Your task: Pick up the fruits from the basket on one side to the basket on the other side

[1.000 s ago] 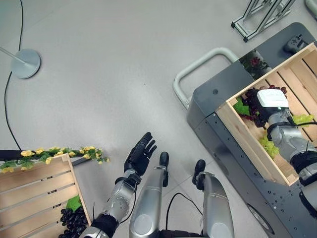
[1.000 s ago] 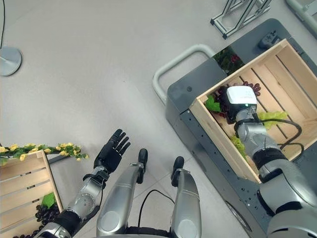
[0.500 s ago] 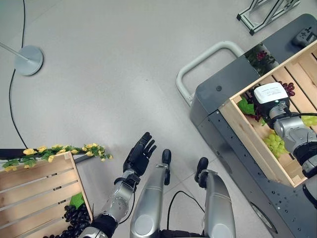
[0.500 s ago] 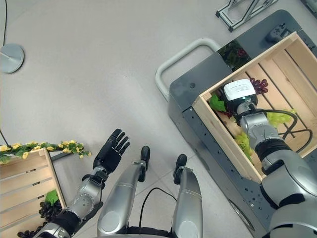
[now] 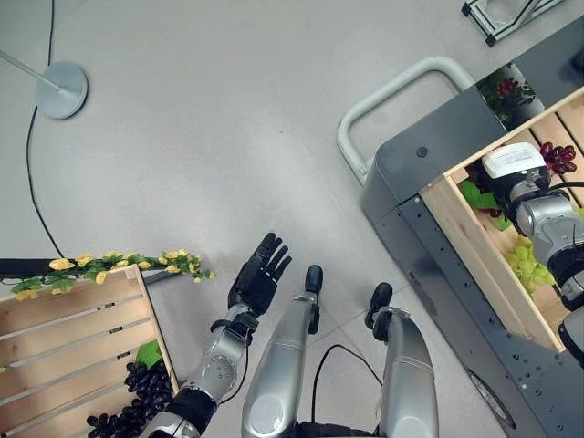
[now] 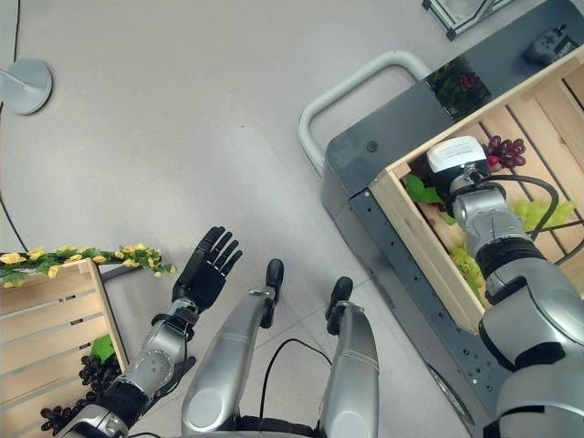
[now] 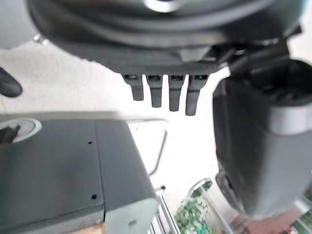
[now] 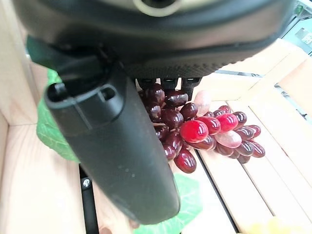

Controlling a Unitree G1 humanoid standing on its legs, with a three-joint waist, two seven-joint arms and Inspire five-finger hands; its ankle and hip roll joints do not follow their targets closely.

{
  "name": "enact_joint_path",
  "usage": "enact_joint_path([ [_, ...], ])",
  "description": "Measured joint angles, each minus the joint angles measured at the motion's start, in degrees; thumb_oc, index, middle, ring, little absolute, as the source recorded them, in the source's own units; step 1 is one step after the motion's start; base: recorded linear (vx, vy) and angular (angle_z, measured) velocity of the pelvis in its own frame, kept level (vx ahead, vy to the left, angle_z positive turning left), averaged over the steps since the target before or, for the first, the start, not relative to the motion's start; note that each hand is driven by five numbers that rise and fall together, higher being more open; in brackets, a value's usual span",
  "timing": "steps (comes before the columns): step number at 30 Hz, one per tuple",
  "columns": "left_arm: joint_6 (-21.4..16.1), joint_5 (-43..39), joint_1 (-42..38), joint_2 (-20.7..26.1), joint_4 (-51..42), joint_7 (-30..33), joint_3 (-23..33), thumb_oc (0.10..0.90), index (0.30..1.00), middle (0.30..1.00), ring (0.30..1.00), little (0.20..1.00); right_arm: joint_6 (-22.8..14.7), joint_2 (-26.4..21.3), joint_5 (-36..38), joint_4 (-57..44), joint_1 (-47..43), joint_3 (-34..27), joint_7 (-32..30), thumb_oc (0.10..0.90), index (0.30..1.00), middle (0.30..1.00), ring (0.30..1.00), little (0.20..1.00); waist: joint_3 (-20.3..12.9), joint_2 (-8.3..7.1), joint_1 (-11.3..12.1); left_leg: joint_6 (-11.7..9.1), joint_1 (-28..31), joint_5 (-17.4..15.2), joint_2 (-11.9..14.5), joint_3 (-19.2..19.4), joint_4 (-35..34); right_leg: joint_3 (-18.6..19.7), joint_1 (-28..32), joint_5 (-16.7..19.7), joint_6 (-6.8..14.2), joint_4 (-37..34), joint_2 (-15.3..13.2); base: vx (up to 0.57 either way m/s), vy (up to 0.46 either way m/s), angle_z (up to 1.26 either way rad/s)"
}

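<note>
A bunch of red grapes [image 8: 204,131] lies at the far left end of the wooden crate [image 5: 474,246] on my right. My right hand [image 8: 112,146] reaches down onto it. Its thumb sticks out straight beside the bunch, its fingers [image 8: 168,84] rest straight on the far side, and nothing is gripped. Green grapes [image 5: 529,265] and a green leaf [image 5: 474,193] lie in the same crate. At lower left, a second wooden crate [image 5: 64,328] holds dark grapes [image 5: 137,401]. My left hand [image 5: 258,278] is raised open over the floor between the crates.
The right crate sits on a grey cart [image 5: 438,155] with a white loop handle [image 5: 392,91]. A yellow flower garland [image 5: 119,265] runs along the left crate's far rim. A round lamp base [image 5: 62,89] with a cable stands at the far left, and a metal frame [image 5: 511,14] at the top right.
The whole picture has shifted, so the camera moved. My right hand has drawn slightly toward the crate's far left corner, uncovering more of the red grapes. The left hand keeps its pose.
</note>
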Motion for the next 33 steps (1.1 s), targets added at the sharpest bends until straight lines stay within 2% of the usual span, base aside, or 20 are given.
enact_joint_path([
  [1, 0.00, -0.19, -0.02, 0.00, -0.59, -0.11, -0.04, 0.800, 0.900, 0.900, 0.900, 0.900, 0.00, -0.18, 0.01, -0.08, -0.29, 0.00, -0.01, 0.400, 0.300, 0.300, 0.300, 0.300, 0.00, 0.00, 0.01, 0.00, -0.42, 0.00, -0.02, -0.01, 0.00, -0.09, -0.47, 0.01, 0.00, 0.05, -0.10, -0.03, 0.023, 0.01],
  [8, 0.01, -0.59, -0.38, -0.04, -1.56, -0.11, -0.08, 0.800, 0.900, 0.900, 0.900, 0.900, 0.13, -0.93, 2.62, 0.34, -1.27, -0.14, -2.81, 0.400, 0.300, 0.300, 0.300, 0.300, 0.00, 0.01, 0.08, -0.01, -2.26, 0.00, -0.58, -0.15, 0.24, 0.14, -2.56, 0.06, -0.02, 0.58, -0.49, -0.04, 0.028, 0.00],
  [15, 0.01, -0.55, 0.07, -0.05, -1.56, 0.27, -0.06, 0.800, 0.900, 0.900, 0.900, 0.900, -0.32, -0.91, 6.91, 0.18, 1.25, -1.12, -4.93, 0.400, 0.300, 0.300, 0.300, 0.300, 0.00, 0.00, 0.17, 0.75, -1.27, -0.36, -0.50, 0.55, 2.51, 0.01, -1.01, 0.45, -0.26, 1.32, -0.41, -0.03, 0.039, -0.04],
  [21, 0.01, -0.53, 0.00, -0.09, -1.51, 0.67, -0.02, 0.800, 0.900, 0.900, 0.900, 0.900, -3.05, -0.71, 9.25, -2.36, 9.15, -3.55, -5.95, 0.400, 0.300, 0.300, 0.300, 0.300, 0.04, -0.01, 0.05, 1.50, 4.38, -1.51, -0.51, 1.14, 2.59, -1.02, 5.23, 0.12, 0.12, 0.25, -0.80, 0.00, 0.011, -0.02],
  [26, 0.01, -0.12, 0.48, -0.11, -1.47, 0.94, 0.07, 0.800, 0.900, 0.900, 0.900, 0.900, -3.21, -0.65, 10.95, -3.30, 15.03, -9.73, -8.10, 0.400, 0.300, 0.300, 0.300, 0.300, 0.02, -0.34, -0.53, 2.29, 11.07, -2.53, -0.61, 1.39, 1.30, -0.74, 12.19, 0.02, 0.19, -1.99, -0.88, 0.06, 0.017, -0.05],
  [29, 0.01, 2.95, 0.69, 0.43, -1.53, 1.67, 0.12, 0.800, 0.900, 0.900, 0.900, 0.900, -3.21, -0.67, 11.76, -4.03, 16.45, -12.52, -8.95, 0.400, 0.300, 0.300, 0.300, 0.300, -0.02, -1.66, -1.24, 2.28, 13.30, -2.52, -0.60, 2.04, -1.01, -0.73, 13.99, -0.08, 0.48, -3.72, -1.00, 0.04, 0.007, -0.04],
  [30, 0.09, 7.10, 0.70, 1.22, -1.48, 3.05, -0.46, 0.800, 0.900, 0.900, 0.900, 0.900, -3.21, -0.66, 13.28, -4.90, 17.89, -14.39, -9.55, 0.400, 0.300, 0.300, 0.300, 0.300, -0.09, -2.39, -1.66, 2.12, 14.44, -2.38, -0.53, 2.67, -2.65, -0.66, 14.78, -0.05, 0.52, -4.98, -1.09, 0.10, 0.028, 0.09],
  [33, 0.04, 19.55, 0.68, 4.06, -1.50, 5.77, -3.74, 0.800, 0.900, 0.900, 0.900, 0.900, -3.18, -0.68, 18.20, -6.78, 21.11, -18.50, -10.30, 0.400, 0.300, 0.300, 0.300, 0.300, -0.11, -2.94, -2.35, 1.96, 17.67, -2.25, -0.29, 3.09, -5.49, -0.44, 17.84, 0.22, 0.91, -7.49, -0.95, 0.11, 0.046, -0.04],
])
